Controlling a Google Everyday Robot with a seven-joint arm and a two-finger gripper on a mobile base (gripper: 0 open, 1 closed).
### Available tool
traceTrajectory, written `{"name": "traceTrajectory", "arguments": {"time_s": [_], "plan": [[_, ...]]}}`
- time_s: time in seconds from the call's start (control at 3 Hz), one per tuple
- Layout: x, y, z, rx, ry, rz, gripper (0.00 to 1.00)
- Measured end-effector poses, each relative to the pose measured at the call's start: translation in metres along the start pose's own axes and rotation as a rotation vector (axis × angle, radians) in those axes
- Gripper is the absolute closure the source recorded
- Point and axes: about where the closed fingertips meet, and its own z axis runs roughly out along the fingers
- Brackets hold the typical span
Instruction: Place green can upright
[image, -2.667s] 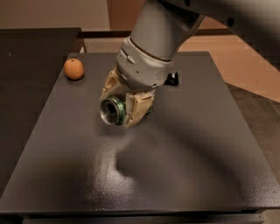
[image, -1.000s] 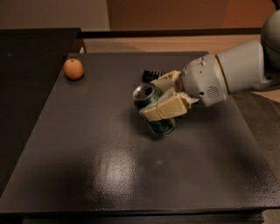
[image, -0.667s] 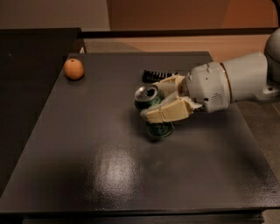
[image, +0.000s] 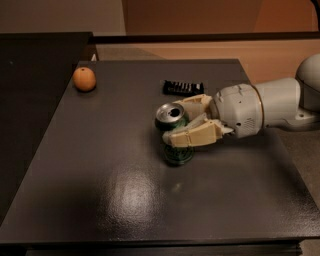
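The green can (image: 173, 134) stands upright near the middle of the dark table (image: 100, 190), its silver top with the opening facing up. My gripper (image: 181, 121) reaches in from the right with its cream fingers on both sides of the can, one finger (image: 192, 136) across the can's front and the other behind its top. The fingers sit against the can's sides. The can's base rests on the table surface.
An orange (image: 84, 79) lies at the table's far left corner. A flat black ridged bar (image: 183, 88) lies behind the can toward the far edge. My white arm (image: 265, 107) extends off the table's right side.
The arm swung round to the right side and turned the can from lying sideways in the air to standing on the table. Over the last second the can has barely moved.
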Motion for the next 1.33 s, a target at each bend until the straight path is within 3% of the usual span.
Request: {"name": "traceTrajectory", "arguments": {"time_s": [0.33, 1.0, 1.33], "plan": [[0.0093, -0.0021, -0.0008, -0.037, -0.033, -0.007, 1.0], [0.0151, -0.0048, -0.0059, -0.106, -0.132, -0.104, 0.59], [0.0141, -0.0042, -0.0039, -0.109, -0.13, -0.107, 0.35]]}}
